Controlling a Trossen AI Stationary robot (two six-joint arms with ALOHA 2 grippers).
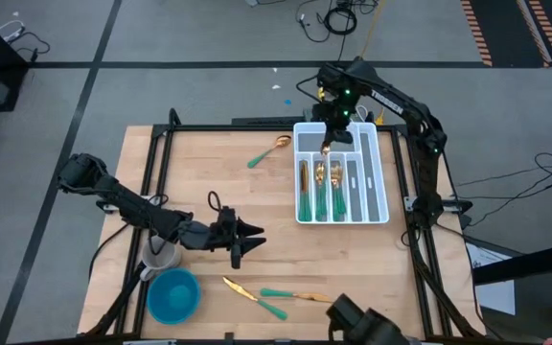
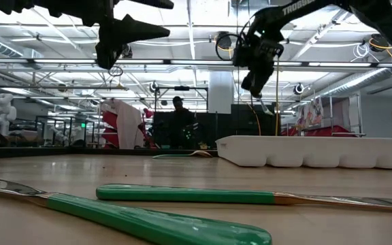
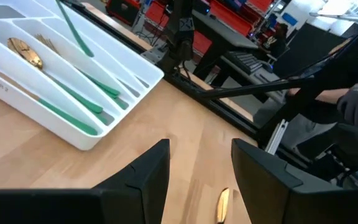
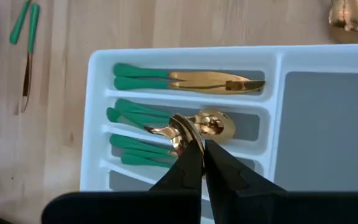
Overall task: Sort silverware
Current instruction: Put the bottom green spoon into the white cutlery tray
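Hanging over the white tray (image 1: 379, 182) at upper right of the high view, the right gripper (image 1: 328, 146) has its fingers pinched on a gold spoon (image 4: 180, 134), bowl end up between the tips, w/ the teal handle dangling down toward the tray's middle slots. Tray already holds silverware: gold-headed, green-handled pcs in three long compartments (image 4: 188, 81), heads toward the far end. Left gripper (image 1: 249, 237) sits lower left of center, above bare wood, fingers spread apart w/ nothing between them; the left wrist view shows a gold tip (image 3: 222, 205) on the table just past the gap. One spoon on the table (image 1: 268, 152) lies just left of the tray's top corner. Two more pcs (image 1: 274, 297) lie close together at an angle near the bottom edge, right of a blue bowl (image 1: 172, 296); a grey mug (image 1: 159, 259) stands just above the bowl, partly under the left arm. A person (image 2: 178, 122) stands far back in the room in the low view.
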